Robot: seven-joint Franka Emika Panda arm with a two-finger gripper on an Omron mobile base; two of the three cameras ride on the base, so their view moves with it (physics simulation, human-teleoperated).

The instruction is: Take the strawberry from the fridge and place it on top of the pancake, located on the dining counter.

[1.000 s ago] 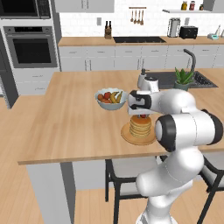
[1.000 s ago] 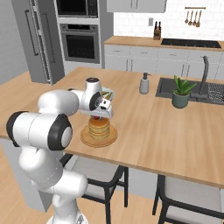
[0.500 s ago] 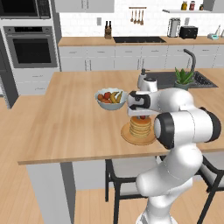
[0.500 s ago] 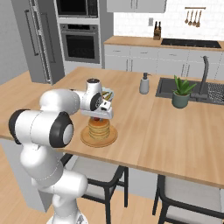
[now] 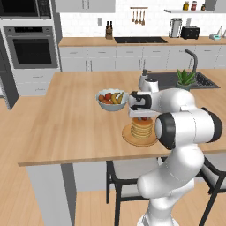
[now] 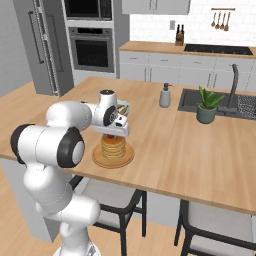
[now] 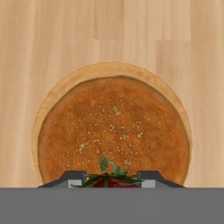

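The strawberry [image 7: 107, 180], soft, light and easily squashed, is pinched by its sides in the hand [image 7: 109, 178] just above the pancake [image 7: 113, 131], so a gentle release is probably called for.

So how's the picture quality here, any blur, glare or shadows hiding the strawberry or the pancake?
Hand view: sharp and evenly lit, no glare; the pancake is clear, the strawberry is cut off at the bottom edge between the claw tips. Left base view: slightly soft, the strawberry a tiny red speck under the claw. Right base view: no visible shadow under the hand.
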